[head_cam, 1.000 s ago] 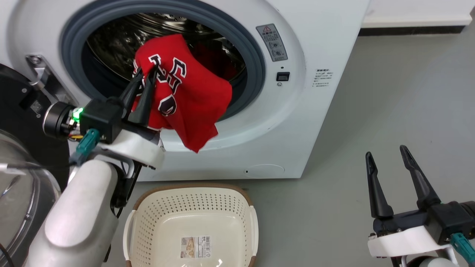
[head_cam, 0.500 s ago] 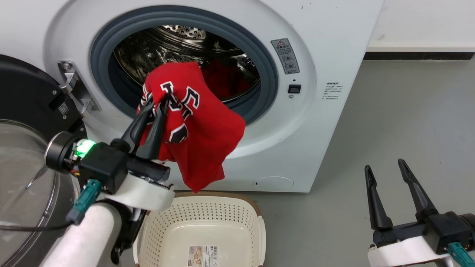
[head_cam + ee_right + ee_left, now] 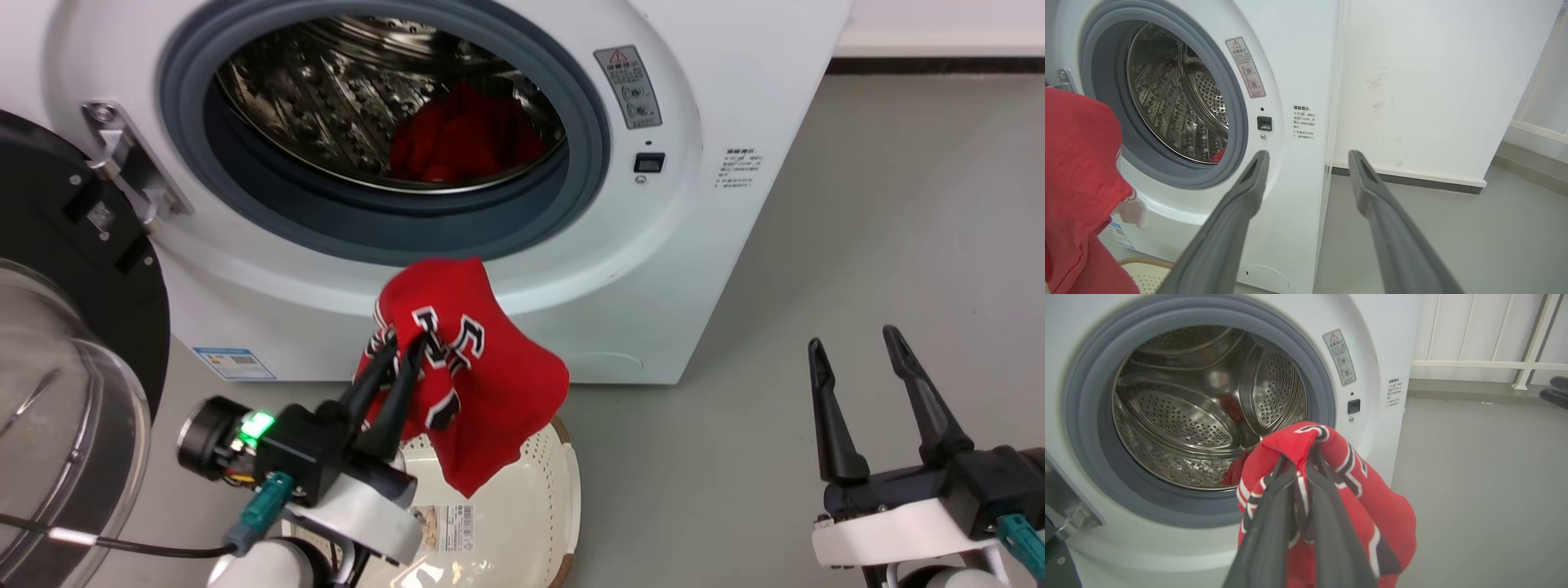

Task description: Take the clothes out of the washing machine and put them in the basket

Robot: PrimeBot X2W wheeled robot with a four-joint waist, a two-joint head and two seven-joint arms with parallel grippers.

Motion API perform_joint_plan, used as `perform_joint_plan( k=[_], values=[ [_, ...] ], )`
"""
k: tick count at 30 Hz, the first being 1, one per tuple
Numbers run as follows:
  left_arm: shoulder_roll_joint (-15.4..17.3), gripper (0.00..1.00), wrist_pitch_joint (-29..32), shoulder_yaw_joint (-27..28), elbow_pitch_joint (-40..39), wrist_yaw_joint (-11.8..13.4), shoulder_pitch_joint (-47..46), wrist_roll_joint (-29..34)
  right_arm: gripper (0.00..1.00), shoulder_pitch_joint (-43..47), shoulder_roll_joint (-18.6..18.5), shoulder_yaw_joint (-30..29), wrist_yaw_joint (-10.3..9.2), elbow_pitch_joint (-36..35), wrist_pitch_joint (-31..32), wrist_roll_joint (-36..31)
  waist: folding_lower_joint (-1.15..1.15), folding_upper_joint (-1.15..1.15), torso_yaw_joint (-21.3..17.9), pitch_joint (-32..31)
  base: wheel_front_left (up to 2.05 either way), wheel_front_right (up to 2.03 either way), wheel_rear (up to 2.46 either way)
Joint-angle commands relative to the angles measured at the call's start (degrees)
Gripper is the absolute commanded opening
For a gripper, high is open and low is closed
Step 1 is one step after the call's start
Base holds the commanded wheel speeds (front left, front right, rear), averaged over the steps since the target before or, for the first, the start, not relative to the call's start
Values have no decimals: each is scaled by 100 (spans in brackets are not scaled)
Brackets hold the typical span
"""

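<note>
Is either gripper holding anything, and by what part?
The left gripper is shut on the red jersey, pinching a bunched fold in its lettered area; the rest hangs above the basket. The right gripper is open, empty.

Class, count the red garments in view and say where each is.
2. A jersey hangs from the left gripper over the basket; another garment lies inside the washing machine. More may be hidden behind it.

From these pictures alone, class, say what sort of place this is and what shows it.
Probably a laundry room: an open front-loading washer on a grey floor, a basket before it, a jersey held by the left gripper.
</note>
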Motion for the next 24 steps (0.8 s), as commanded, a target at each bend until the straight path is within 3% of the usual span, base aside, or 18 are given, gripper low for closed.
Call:
perform_joint_plan(
  k=[1, 10, 24],
  values=[
    [-55, 0, -63, -71, 183, -42, 80, -28, 100, -148, 6, -25, -6, -29, -12, -22, 0, 0, -46, 215, 0, 0, 0],
    [-486, 0, -487, -179, 2028, -288, -194, -299, 100, -723, 7, -40, -6, -192, -13, -122, 0, 0, -193, 1318, 0, 0, 0],
    [-1119, 0, -762, -196, 5587, -856, -1876, -173, 100, -1598, 6, -88, -6, -391, -12, 25, 0, 0, -653, 3014, 0, 0, 0]
  ],
)
